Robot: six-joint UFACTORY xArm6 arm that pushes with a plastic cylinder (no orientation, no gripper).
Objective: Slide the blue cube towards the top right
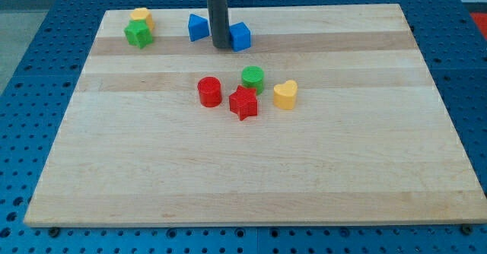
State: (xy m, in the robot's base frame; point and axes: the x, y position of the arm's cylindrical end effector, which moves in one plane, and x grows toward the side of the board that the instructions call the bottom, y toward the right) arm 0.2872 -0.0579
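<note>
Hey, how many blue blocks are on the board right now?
2. The blue cube sits near the view's top, touching my tip on its right. The other blue block is just left of the rod. None seem hidden.

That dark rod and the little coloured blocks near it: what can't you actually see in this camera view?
- Dark rod: upper part cut off by the view's top; my tip sits between two blue blocks.
- Blue cube: left side hidden by the rod; contact unclear.
- Yellow block: shape unclear, partly hidden by the green block.
</note>
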